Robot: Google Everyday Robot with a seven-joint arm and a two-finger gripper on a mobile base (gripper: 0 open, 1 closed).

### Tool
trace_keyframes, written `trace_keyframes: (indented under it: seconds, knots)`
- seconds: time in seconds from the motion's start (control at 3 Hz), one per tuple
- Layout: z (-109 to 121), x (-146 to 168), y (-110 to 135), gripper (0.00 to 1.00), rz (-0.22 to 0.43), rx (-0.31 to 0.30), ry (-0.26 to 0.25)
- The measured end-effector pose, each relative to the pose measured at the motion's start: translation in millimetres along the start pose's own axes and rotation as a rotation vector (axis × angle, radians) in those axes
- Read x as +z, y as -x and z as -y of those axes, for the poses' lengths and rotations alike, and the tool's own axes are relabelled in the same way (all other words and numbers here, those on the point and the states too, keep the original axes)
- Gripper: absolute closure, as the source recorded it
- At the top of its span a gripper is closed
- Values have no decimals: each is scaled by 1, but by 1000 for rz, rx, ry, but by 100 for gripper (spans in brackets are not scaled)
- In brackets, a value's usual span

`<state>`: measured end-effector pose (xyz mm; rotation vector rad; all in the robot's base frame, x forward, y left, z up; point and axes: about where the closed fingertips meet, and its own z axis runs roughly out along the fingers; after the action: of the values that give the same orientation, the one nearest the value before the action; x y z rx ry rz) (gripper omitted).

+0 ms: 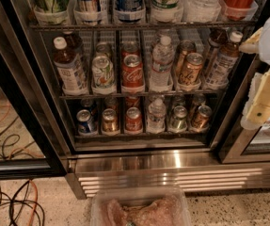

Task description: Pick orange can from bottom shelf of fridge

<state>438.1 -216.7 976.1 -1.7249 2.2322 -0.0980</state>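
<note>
1. The orange can (201,117) sits at the right end of the bottom shelf (139,135) of the fridge (172,171), near the front edge. A silver-green can (178,118) stands just beside it on the left.
2. The gripper (265,100) hangs outside the fridge, right of the door frame, above bottom-shelf level and well apart from the can. The jaws are open.
3. Wrong-pick risk: the taller orange can (191,68) stands on the rack directly above, and a gold can (110,120) and a red can (133,119) share the bottom shelf.
4. Clearance risk: we judge the gap under the rack above to be tight. Coming in high would clip the wire, and coming in wide would clip the right door frame.
5. Grip risk: the can is a smooth, shiny metal cylinder, so an off-centre squeeze would likely slip or tip it into its neighbour.
6. Materials: the racks are dark wire, the lane dividers clear plastic, and the base ribbed steel.
</note>
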Motion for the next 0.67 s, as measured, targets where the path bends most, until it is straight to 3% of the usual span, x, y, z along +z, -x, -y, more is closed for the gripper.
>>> trace_keyframes:
  seconds: [0.67]
  knots:
    - [-6, 7, 1, 0, 6, 29, 1]
